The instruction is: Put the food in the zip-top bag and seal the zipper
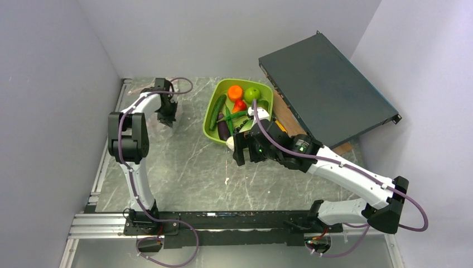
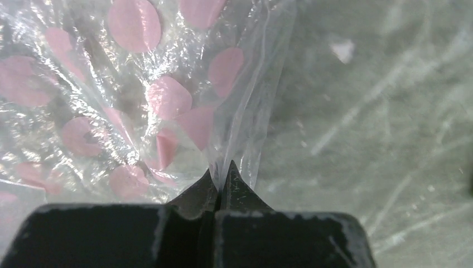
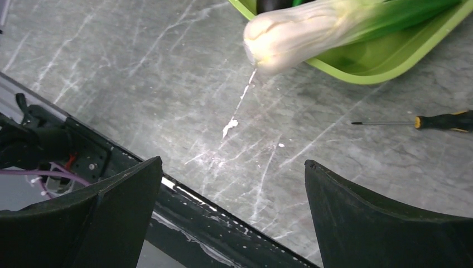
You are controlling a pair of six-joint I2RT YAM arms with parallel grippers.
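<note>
The zip-top bag (image 2: 139,95) is clear crinkly film with pink dots and fills the left of the left wrist view. My left gripper (image 2: 221,167) is shut on a fold of its film. Its zipper cannot be made out. In the top view this gripper (image 1: 167,116) is at the far left of the table. The food lies in a lime-green tray (image 1: 208,132): an orange (image 1: 235,92), green apple (image 1: 252,93), red pepper (image 1: 240,105), cucumber (image 1: 217,111) and eggplant (image 1: 223,129). A leek (image 3: 312,30) sticks out over the tray's rim. My right gripper (image 3: 233,162) hangs open and empty just in front of the tray.
A large dark flat case (image 1: 329,89) leans at the back right over a wooden board (image 1: 287,120). An orange-handled screwdriver (image 3: 446,120) lies on the marbled tabletop beside the tray (image 3: 390,67). The arms' black base rail (image 1: 234,220) runs along the near edge.
</note>
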